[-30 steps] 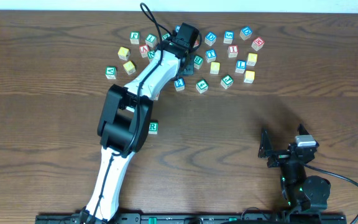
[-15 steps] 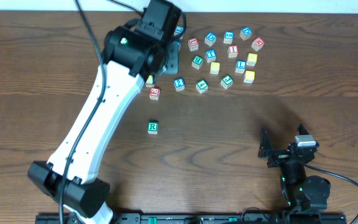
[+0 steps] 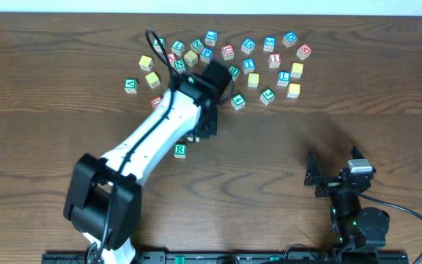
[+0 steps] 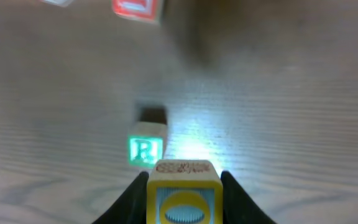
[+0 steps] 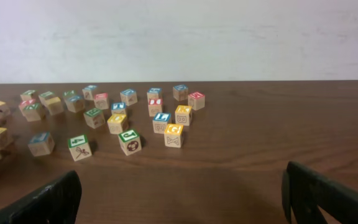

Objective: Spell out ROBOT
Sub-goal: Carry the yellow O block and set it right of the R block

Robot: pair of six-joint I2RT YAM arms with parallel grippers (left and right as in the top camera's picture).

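Overhead, the left arm (image 3: 156, 136) covers its load, mid-frame beside the R block (image 3: 180, 150). Only the left wrist view shows the left gripper (image 4: 184, 179) clamped on an O block (image 4: 184, 202), bottom centre, R just above. The right gripper (image 3: 315, 176), lower right, gapes wide.

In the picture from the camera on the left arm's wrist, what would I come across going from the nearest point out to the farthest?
The left tool clamped on the held block, which has a yellow oval on its face → green R block on the table → red block, blurred, at the top edge.
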